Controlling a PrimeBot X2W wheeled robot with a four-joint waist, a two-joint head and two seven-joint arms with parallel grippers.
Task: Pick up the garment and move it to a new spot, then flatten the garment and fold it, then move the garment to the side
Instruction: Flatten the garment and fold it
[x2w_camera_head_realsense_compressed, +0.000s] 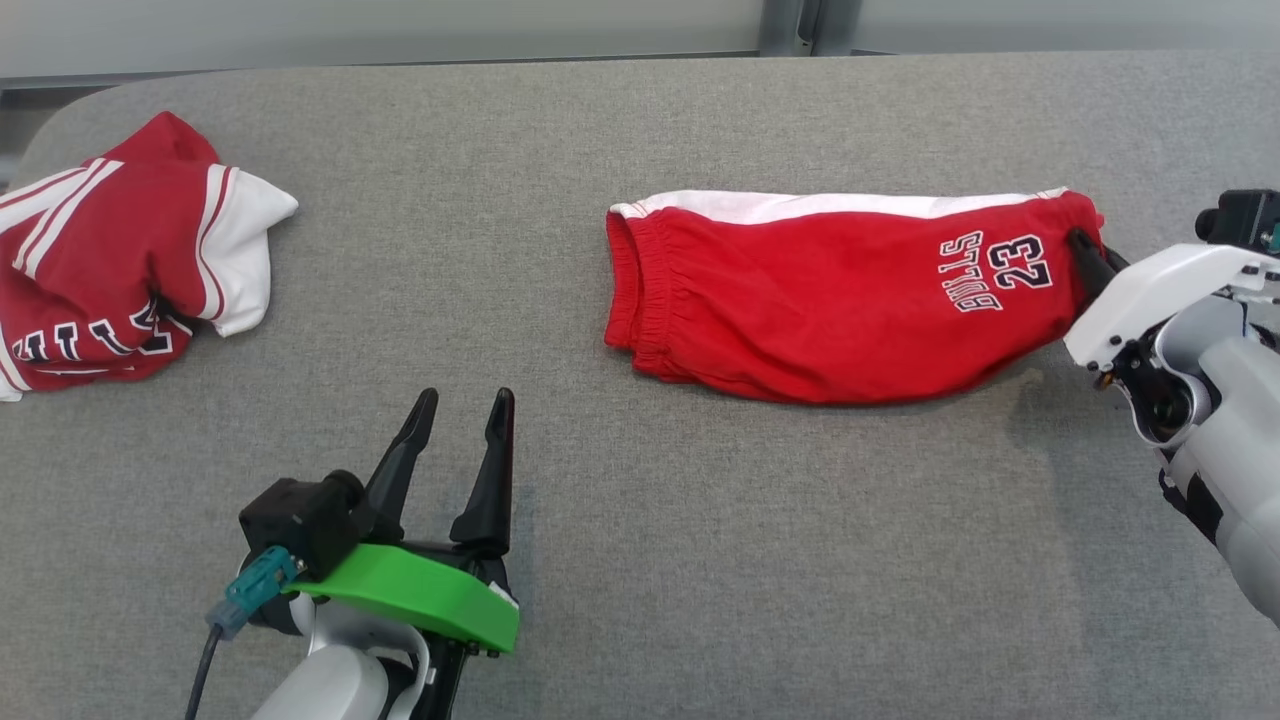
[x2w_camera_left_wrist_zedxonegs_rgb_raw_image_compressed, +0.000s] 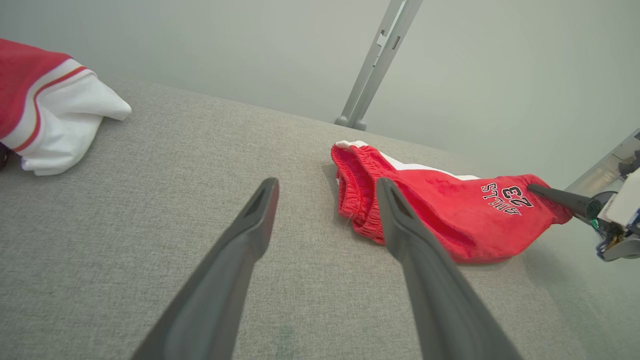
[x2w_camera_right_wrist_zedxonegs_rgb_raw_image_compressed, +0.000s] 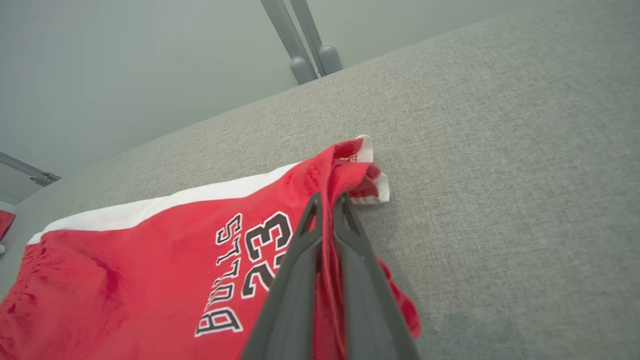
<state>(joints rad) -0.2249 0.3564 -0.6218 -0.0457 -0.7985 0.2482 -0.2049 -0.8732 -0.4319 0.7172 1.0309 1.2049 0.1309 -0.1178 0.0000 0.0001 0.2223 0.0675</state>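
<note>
Head view puts the red shorts (x2w_camera_head_realsense_compressed: 830, 300) on the grey surface (x2w_camera_head_realsense_compressed: 640, 560) at the centre-right of the frame. They are stretched sideways, with the gathered elastic waistband toward the middle and the leg hem toward the right edge. A white stripe runs along their upper side, and the print "BULLS 23" sits sideways near the right end. The right end effector (x2w_camera_head_realsense_compressed: 1085, 255) comes in from the right edge of the frame and meets the shorts at the hem. In the right wrist view its two dark fingers (x2w_camera_right_wrist_zedxonegs_rgb_raw_image_compressed: 295, 280) are pressed together with a fold of red cloth pinched between them, just beside the white-trimmed corner. The left end effector (x2w_camera_head_realsense_compressed: 467, 400) sits at the lower left of the head view, its fingers spread apart with nothing between them, well apart from the shorts. A crumpled red-and-white jersey (x2w_camera_head_realsense_compressed: 120, 270) lies at the upper left of the frame, also well apart from the shorts. In the left wrist view a grey metal post (x2w_camera_left_wrist_zedxonegs_rgb_raw_image_compressed: 375, 65) rises beyond the far edge of the surface.
</note>
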